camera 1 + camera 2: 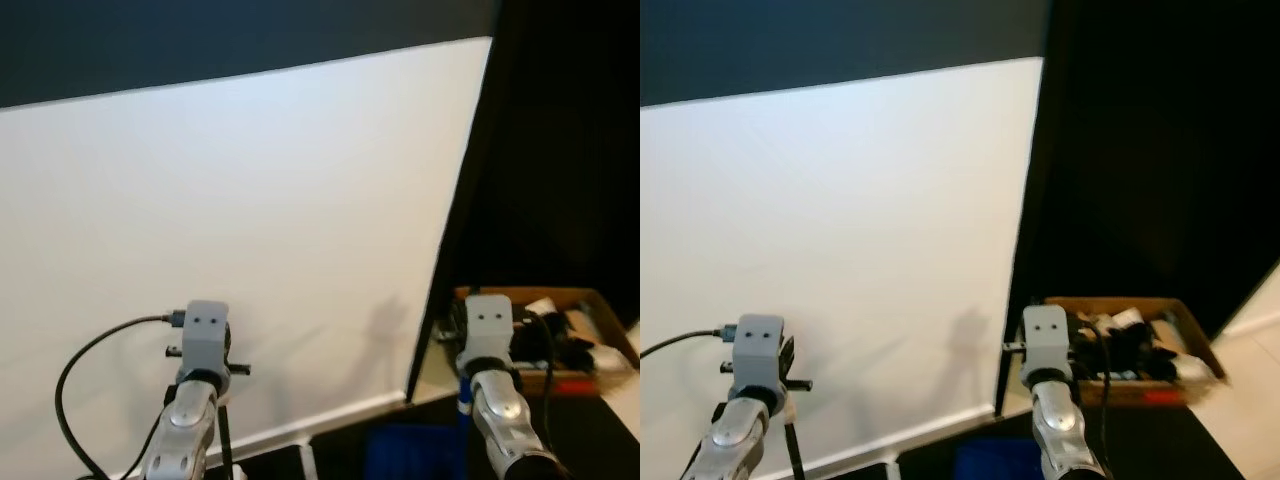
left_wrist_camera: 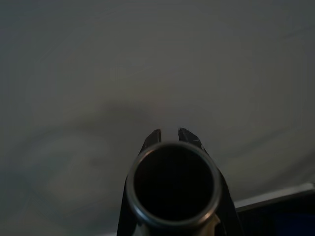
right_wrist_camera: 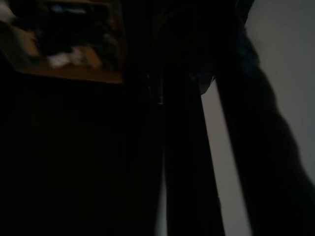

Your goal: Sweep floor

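The robot stands very close to a big plain white wall (image 1: 250, 200), so mostly the wall shows and little of the floor it has to sweep. A small bit of pale smooth floor (image 1: 1262, 345) shows low on the right side, past a tall black dark panel (image 1: 560, 150). The left gripper (image 2: 172, 133) is raised in front of the wall. Its two black fingers (image 2: 153, 136) look closed around a dark round pole (image 2: 172, 182), seen end on. I think this pole is the broom's stick, but the brush end cannot be seen, so I am not sure. It is probably held up like this so the brush part can hang down to the floor. The right gripper (image 3: 182, 162) is in deep shade near the dark panel, and I cannot tell if it is open or closed. Just past it sits a brown cardboard box (image 1: 590, 297) full of small mixed things, resting on the floor by the panel. A blue flat thing (image 1: 415, 450) lies low between the two arms; what it is cannot be made out. A black cable (image 1: 85, 355) loops off the left wrist. I think the sweeping has hardly begun here.
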Robot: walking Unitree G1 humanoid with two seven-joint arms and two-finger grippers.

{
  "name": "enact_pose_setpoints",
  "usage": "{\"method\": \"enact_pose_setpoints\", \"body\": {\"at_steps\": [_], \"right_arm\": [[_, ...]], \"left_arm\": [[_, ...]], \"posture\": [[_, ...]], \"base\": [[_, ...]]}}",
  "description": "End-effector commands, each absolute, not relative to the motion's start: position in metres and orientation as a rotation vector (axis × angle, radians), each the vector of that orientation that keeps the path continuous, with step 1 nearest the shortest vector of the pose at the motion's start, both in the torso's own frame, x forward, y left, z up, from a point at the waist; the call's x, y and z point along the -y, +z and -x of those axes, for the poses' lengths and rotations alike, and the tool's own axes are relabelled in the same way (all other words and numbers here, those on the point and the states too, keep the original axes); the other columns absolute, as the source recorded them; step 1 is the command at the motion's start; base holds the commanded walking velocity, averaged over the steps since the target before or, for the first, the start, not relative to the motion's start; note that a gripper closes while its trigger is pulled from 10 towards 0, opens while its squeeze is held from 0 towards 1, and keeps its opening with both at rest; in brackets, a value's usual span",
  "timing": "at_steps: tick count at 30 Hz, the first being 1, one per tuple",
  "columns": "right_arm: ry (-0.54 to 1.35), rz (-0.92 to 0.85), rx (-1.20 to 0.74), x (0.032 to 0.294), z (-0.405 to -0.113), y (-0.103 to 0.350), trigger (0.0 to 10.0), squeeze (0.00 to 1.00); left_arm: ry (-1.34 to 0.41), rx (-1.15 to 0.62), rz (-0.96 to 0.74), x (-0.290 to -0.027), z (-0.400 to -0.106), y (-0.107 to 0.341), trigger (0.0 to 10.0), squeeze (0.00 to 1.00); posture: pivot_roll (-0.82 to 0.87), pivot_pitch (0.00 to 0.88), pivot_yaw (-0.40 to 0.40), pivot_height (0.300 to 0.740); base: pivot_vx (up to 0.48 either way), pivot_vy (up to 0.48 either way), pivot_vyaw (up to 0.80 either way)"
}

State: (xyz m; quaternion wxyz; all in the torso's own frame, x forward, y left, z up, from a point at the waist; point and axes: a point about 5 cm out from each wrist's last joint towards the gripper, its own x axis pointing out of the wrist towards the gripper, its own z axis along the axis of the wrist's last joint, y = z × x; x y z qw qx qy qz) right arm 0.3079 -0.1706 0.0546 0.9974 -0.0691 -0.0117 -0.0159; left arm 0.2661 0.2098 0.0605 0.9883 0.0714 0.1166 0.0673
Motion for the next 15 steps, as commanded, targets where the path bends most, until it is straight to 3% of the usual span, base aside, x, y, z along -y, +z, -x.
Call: {"method": "enact_pose_setpoints", "body": {"at_steps": [1, 15], "right_arm": [[-0.039, 0.13, 0.025, 0.1708, -0.3062, 0.0534, 10.0, 0.0], [-0.035, 0.131, 0.023, 0.1699, -0.3059, 0.0529, 10.0, 0.0]], "left_arm": [[0.138, -0.243, -0.172, -0.2136, -0.2643, 0.0602, 10.0, 0.0], [0.139, -0.246, -0.171, -0.2126, -0.2636, 0.0601, 10.0, 0.0]], "posture": [[0.08, 0.036, 0.062, 0.74], [0.08, 0.038, 0.062, 0.74]], "base": [[-0.36, 0.0, 0.0], [-0.349, 0.0, 0.0]]}}
